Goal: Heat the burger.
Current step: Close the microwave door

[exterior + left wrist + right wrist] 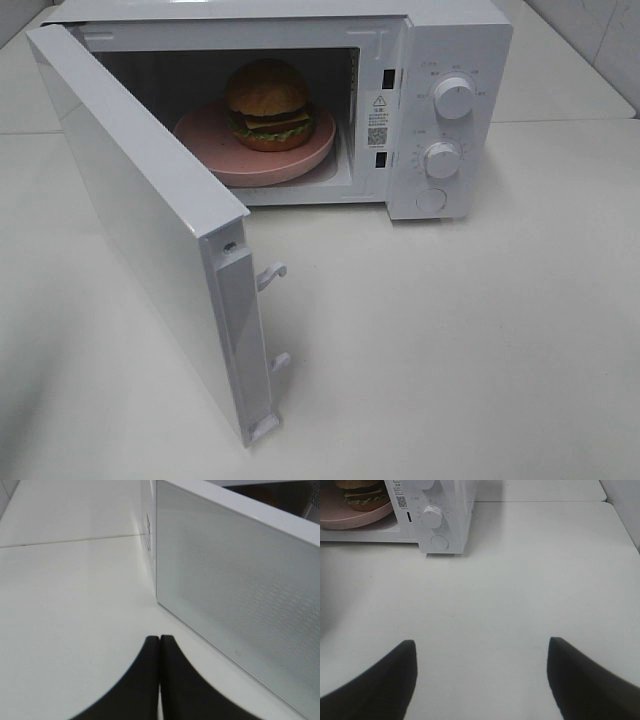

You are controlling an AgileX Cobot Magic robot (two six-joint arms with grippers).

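The burger (268,105), with a glossy brown bun, green lettuce and yellow cheese, sits on a pink plate (220,155) inside the white microwave (455,40), whose door (140,200) stands wide open toward the front left. In the right wrist view the burger (362,494) and plate (350,517) show at the far corner. My right gripper (480,652) is open over the bare table, well short of the microwave. My left gripper (159,645) is shut with nothing in it, just outside the open door (240,590). Neither gripper appears in the exterior high view.
The microwave's panel carries two white dials (455,98) (441,160) and a round button (431,199). Two latch hooks (270,275) stick out of the door's edge. White table (450,340) spreads in front and to the right.
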